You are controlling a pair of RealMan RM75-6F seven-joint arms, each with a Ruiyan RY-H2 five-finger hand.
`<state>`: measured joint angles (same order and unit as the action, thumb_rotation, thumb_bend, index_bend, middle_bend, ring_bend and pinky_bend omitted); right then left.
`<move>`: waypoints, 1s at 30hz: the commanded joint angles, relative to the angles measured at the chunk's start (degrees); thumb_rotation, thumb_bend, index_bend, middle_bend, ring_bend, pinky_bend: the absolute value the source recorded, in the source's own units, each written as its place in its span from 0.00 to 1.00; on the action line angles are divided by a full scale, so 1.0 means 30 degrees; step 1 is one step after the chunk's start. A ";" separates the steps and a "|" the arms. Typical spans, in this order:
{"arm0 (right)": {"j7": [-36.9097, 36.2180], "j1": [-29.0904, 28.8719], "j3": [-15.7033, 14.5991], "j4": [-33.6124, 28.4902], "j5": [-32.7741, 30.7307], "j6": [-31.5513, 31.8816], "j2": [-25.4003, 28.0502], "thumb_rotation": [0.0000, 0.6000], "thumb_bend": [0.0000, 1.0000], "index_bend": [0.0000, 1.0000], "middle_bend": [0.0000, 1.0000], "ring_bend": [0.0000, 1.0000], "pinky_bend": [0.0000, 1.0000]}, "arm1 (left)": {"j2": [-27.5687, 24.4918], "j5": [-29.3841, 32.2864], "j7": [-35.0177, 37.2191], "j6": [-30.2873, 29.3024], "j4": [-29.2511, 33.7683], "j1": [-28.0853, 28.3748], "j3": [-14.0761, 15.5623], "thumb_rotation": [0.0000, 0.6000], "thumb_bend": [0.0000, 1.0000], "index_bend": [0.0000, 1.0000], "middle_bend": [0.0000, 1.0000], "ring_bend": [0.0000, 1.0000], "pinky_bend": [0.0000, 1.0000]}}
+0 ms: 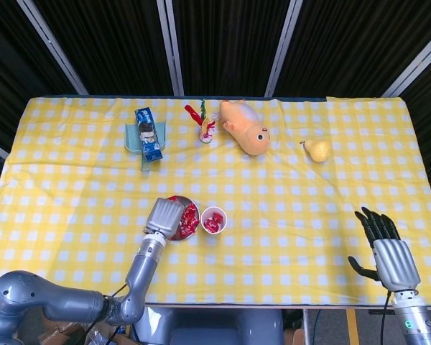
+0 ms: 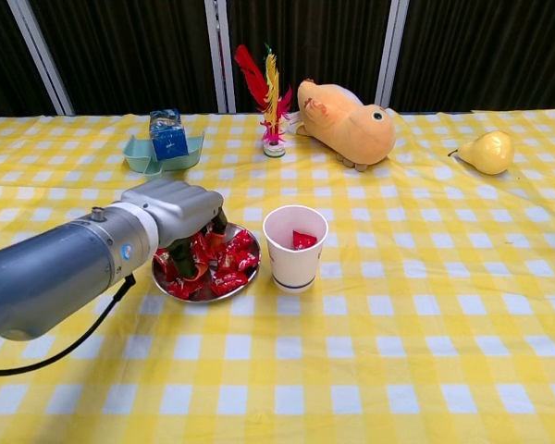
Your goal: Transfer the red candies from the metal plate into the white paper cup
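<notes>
1. Yellow-checked cloth covers the bench point(image 2: 425, 370) before dark panels.
2. Left robot hand point(image 2: 171, 215) sits over one plate point(image 2: 203, 294), fingers curled down among the candies point(image 2: 229, 264), probably to pick one; whether it grips any cannot be told.
3. One cup point(image 2: 294, 248) stands just beside, some candies inside, handy for dropping.
4. Right robot hand point(image 1: 388, 248) rests well apart, fingers spread, empty.

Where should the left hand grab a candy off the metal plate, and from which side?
Probably from above, with the fingers pinching one wrapper on the left side of the red candies. They lie loosely heaped in the shallow metal plate, so a low sideways approach would meet its rim. The left hand is already over the plate, and the white paper cup stands just to the right.
</notes>
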<state>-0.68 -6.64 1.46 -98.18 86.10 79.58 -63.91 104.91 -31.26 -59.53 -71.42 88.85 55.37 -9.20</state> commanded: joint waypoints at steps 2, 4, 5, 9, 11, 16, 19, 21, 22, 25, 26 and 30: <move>-0.0002 -0.0002 0.0002 -0.0015 -0.0005 -0.0005 0.0004 1.00 0.34 0.00 0.00 0.00 0.00 | -0.0545 -0.0287 -0.0096 -0.0326 0.0685 0.0012 -0.0354 1.00 0.42 0.50 0.58 0.86 0.97; -0.0003 -0.0001 -0.0003 -0.0004 0.0000 -0.0009 -0.0002 1.00 0.34 0.00 0.00 0.00 0.00 | -0.0960 -0.0442 -0.0218 -0.0567 0.1327 0.0067 -0.0616 1.00 0.42 0.50 0.58 0.86 0.97; -0.0005 0.0000 -0.0006 -0.0009 0.0003 -0.0011 0.0000 1.00 0.34 0.00 0.00 0.00 0.00 | -0.1202 -0.0485 -0.0331 -0.0681 0.1718 0.0090 -0.0711 1.00 0.42 0.50 0.58 0.86 0.97; -0.0011 0.0011 -0.0017 -0.0032 0.0025 0.0007 0.0008 1.00 0.34 0.00 0.00 0.00 0.00 | -0.2038 -0.0770 -0.0744 -0.1168 0.3251 0.0283 -0.1188 1.00 0.42 0.50 0.58 0.86 0.97; 0.0007 0.0017 -0.0025 -0.0031 0.0042 0.0017 0.0012 1.00 0.34 0.00 0.00 0.00 0.00 | -0.2358 -0.0700 -0.0966 -0.1339 0.3982 0.0433 -0.1501 1.00 0.42 0.50 0.58 0.86 0.97; 0.0024 0.0018 -0.0022 -0.0049 0.0040 0.0018 0.0014 1.00 0.34 0.00 0.00 0.00 0.00 | -0.2541 -0.0369 -0.1241 -0.1576 0.5148 0.0897 -0.2268 1.00 0.42 0.50 0.58 0.86 0.97; 0.0009 0.0021 -0.0011 -0.0066 0.0014 0.0016 0.0023 1.00 0.34 0.00 0.00 0.00 0.00 | -0.2220 -0.0049 -0.1476 -0.1582 0.5386 0.1393 -0.2691 1.00 0.42 0.50 0.58 0.86 0.97; -0.0010 0.0023 -0.0001 -0.0068 -0.0006 0.0016 0.0029 1.00 0.34 0.00 0.00 0.00 0.00 | -0.1934 0.0064 -0.1624 -0.1553 0.5318 0.1696 -0.2812 1.00 0.42 0.50 0.58 0.86 0.97; -0.0027 0.0024 0.0006 -0.0061 -0.0018 0.0016 0.0037 1.00 0.34 0.00 0.00 0.00 0.00 | -0.1752 0.0165 -0.1722 -0.1542 0.5236 0.1869 -0.2864 1.00 0.42 0.50 0.58 0.86 0.97; -0.0073 0.0012 0.0021 -0.0050 -0.0043 -0.0008 0.0044 1.00 0.34 0.00 0.00 0.00 0.00 | -0.1165 0.0358 -0.1901 -0.1444 0.4927 0.2362 -0.3009 1.00 0.42 0.50 0.58 0.86 0.97; -0.0086 0.0006 0.0024 -0.0052 -0.0053 -0.0024 0.0047 1.00 0.34 0.00 0.00 0.00 0.00 | -0.0923 0.0455 -0.1998 -0.1394 0.4743 0.2561 -0.3048 1.00 0.42 0.50 0.58 0.86 0.97; -0.0130 -0.0007 0.0023 -0.0068 -0.0050 -0.0051 0.0060 1.00 0.34 0.00 0.00 0.00 0.00 | -0.0095 0.0817 -0.2262 -0.1241 0.3918 0.3180 -0.3152 1.00 0.42 0.49 0.58 0.86 0.97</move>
<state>-1.06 -6.66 1.53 -98.37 85.94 79.43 -63.73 103.85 -29.31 -65.96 -75.41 101.38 64.23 -18.45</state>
